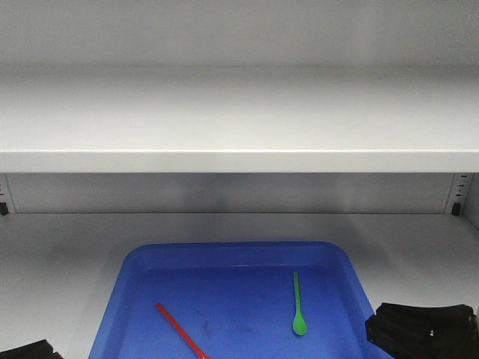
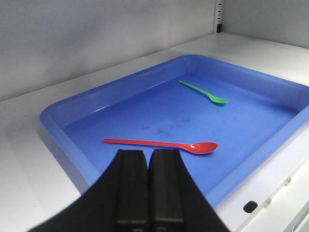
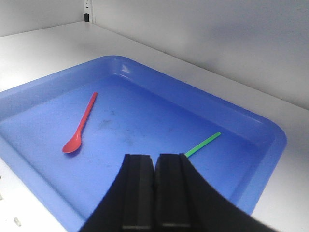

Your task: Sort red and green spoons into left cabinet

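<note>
A red spoon (image 2: 159,143) and a green spoon (image 2: 203,92) lie apart in the blue tray (image 2: 58,116) on the lower shelf of the pale grey cabinet (image 1: 239,161). The front view shows the green spoon (image 1: 298,303) right of centre and the red spoon (image 1: 179,329) lower left, cut by the frame edge. My left gripper (image 2: 147,153) is shut and empty, just short of the red spoon. My right gripper (image 3: 153,157) is shut and empty, its fingers hiding the green spoon's (image 3: 203,144) bowl end; the red spoon (image 3: 81,126) lies to its left.
An upper shelf (image 1: 239,120) overhangs the tray. Slotted rails (image 1: 458,196) with black clips stand at the back corners. Bare shelf surface (image 1: 52,269) surrounds the tray (image 1: 344,262) on both sides.
</note>
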Tool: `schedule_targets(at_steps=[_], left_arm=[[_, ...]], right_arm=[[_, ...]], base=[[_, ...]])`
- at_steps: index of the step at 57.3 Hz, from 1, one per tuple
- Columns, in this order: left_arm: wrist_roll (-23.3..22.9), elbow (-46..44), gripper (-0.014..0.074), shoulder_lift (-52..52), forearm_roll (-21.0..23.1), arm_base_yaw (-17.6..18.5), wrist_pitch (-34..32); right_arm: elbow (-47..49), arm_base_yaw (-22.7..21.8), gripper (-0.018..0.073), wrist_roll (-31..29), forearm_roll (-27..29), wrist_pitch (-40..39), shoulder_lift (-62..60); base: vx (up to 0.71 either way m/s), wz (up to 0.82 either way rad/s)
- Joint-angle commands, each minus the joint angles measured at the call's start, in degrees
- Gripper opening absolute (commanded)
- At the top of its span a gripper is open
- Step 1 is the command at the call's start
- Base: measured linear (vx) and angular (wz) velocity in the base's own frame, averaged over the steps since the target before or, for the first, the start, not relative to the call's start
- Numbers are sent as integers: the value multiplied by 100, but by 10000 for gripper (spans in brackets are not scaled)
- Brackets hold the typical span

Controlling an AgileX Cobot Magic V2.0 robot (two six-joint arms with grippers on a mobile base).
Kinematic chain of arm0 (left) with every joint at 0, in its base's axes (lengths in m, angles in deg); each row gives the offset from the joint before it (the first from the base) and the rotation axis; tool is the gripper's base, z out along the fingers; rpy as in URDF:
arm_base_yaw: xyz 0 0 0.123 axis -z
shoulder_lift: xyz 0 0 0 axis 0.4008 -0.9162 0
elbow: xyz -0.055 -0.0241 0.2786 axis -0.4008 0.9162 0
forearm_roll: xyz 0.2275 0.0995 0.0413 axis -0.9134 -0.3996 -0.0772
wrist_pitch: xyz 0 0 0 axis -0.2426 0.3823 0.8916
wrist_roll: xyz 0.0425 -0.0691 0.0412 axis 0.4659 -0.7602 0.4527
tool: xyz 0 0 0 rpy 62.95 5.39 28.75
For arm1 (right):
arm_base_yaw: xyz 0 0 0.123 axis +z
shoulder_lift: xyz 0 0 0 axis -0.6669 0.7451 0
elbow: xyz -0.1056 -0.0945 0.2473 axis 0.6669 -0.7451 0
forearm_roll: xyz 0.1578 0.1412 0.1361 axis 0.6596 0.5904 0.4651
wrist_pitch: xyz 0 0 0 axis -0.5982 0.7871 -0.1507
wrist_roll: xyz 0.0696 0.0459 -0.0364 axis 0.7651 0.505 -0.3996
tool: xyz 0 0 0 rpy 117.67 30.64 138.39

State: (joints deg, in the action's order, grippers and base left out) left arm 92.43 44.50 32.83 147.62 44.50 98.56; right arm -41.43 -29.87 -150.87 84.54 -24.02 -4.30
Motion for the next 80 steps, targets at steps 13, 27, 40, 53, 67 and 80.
schedule_targets(at_steps=[13,27,40,53,67,80], left_arm=[[-574,-217,-1,19,-417,28,-239],[-5090,-634,-1,19,-4691,28,-406],[-7620,-648,-1,19,-7252,28,-1005],[-7867,-648,-1,19,-7845,28,-1640],[-7398,-574,-1,183,-7864,-49,-2015],[-7552,196,-1,1195,-7797,-982,-1900]], right_arm=[[159,-9,-3,-18,203,-43,-51],[159,-9,-3,-18,203,-43,-51],[159,-9,-3,-18,203,-43,-51],[159,-9,-3,-18,203,-43,-51],[159,-9,-3,-18,203,-36,-51],[159,-9,-3,-18,203,-30,-51]], base=[[0,0],[0,0],[0,0],[0,0],[0,0],[0,0]])
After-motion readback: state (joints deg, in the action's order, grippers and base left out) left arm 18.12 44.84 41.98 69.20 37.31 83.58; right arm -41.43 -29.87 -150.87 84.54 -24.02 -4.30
